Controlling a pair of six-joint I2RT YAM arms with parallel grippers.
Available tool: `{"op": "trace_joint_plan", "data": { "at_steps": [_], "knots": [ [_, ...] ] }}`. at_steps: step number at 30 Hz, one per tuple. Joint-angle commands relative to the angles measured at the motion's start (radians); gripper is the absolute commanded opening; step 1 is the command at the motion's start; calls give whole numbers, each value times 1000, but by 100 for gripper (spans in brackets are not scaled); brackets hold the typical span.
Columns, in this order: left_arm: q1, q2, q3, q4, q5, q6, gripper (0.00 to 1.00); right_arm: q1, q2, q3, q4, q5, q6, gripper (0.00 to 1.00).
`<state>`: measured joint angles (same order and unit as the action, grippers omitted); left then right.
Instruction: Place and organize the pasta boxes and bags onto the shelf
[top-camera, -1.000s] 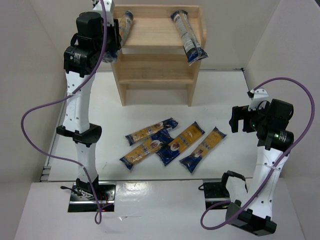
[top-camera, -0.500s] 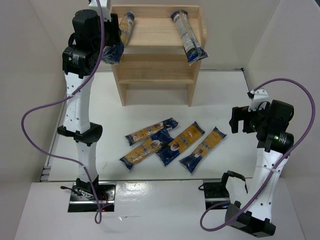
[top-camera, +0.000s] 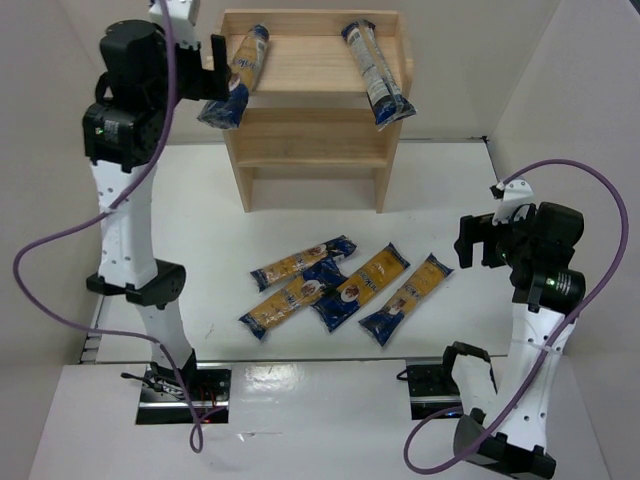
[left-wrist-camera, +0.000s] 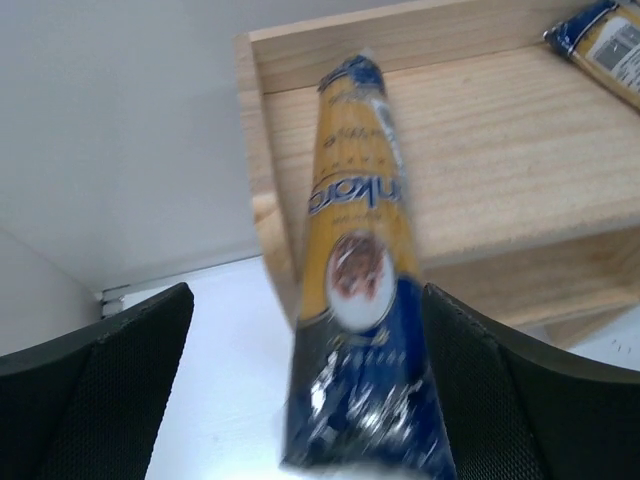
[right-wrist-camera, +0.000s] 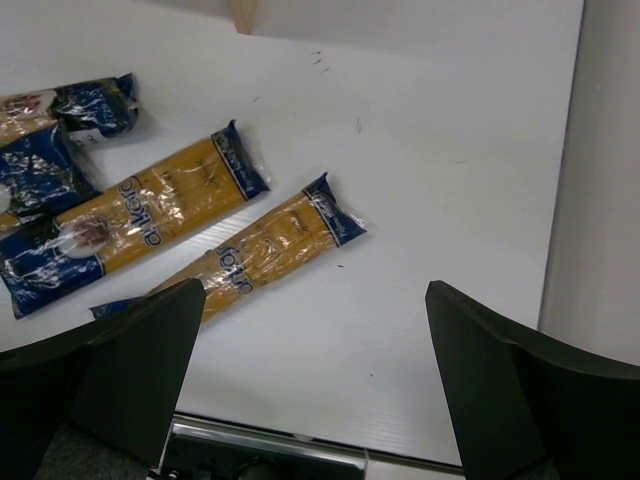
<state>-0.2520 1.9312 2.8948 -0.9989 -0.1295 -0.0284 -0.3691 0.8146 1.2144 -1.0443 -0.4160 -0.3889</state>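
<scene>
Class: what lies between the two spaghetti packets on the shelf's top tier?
Only bare wood of the shelf lies between the left packet and the right packet, as the top external view shows.

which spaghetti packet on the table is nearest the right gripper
The rightmost packet, at the end of the row on the table. It lies closest to the right gripper; the other packets sit farther left.
</scene>
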Motion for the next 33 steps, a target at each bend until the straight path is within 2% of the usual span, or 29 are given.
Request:
{"op": "trace_joint_plan", "data": {
  "at_steps": [1,4,5,6,7,8,10,11,12,13,14,17,23,28,31,33],
  "knots": [
    [68,-127,-84,-35,99,61,100,30,53,11,61,28,48,100],
    [128,-283,-283,-46,207,90,100,30,98,71,35,-7,58,100],
    [128,-346,-374,20,243,102,100,30,109,83,26,-33,58,100],
    [137,-509,-621,73,255,111,100,15,109,92,26,-33,58,100],
    [137,-602,-764,195,255,111,100,15,97,93,39,-44,58,100],
    [137,-688,-890,227,255,126,100,4,46,76,64,-23,58,100],
    [157,-781,-1061,166,239,102,100,4,-36,-8,187,18,96,100],
    [157,-804,-1129,154,238,90,100,4,-142,-50,240,45,140,100],
    [157,-883,-1214,154,216,78,100,4,-200,-152,298,80,157,100],
    [157,-932,-1402,201,205,78,100,4,-263,-209,419,91,168,100],
    [157,-1030,-1483,221,205,78,100,4,-382,-263,473,103,182,100],
    [168,-1152,-1684,270,203,58,100,4,-485,-471,643,68,206,100],
    [192,-1248,-1835,313,119,21,100,4,-460,-718,901,-13,208,100],
    [192,-1351,-1888,347,67,15,100,64,-473,-924,1055,42,240,100],
    [204,-1296,-1889,333,51,5,100,128,-549,-1028,1165,85,260,100],
    [240,-1284,-1901,351,51,5,100,160,-639,-1091,1129,127,275,100]
  ]
}}
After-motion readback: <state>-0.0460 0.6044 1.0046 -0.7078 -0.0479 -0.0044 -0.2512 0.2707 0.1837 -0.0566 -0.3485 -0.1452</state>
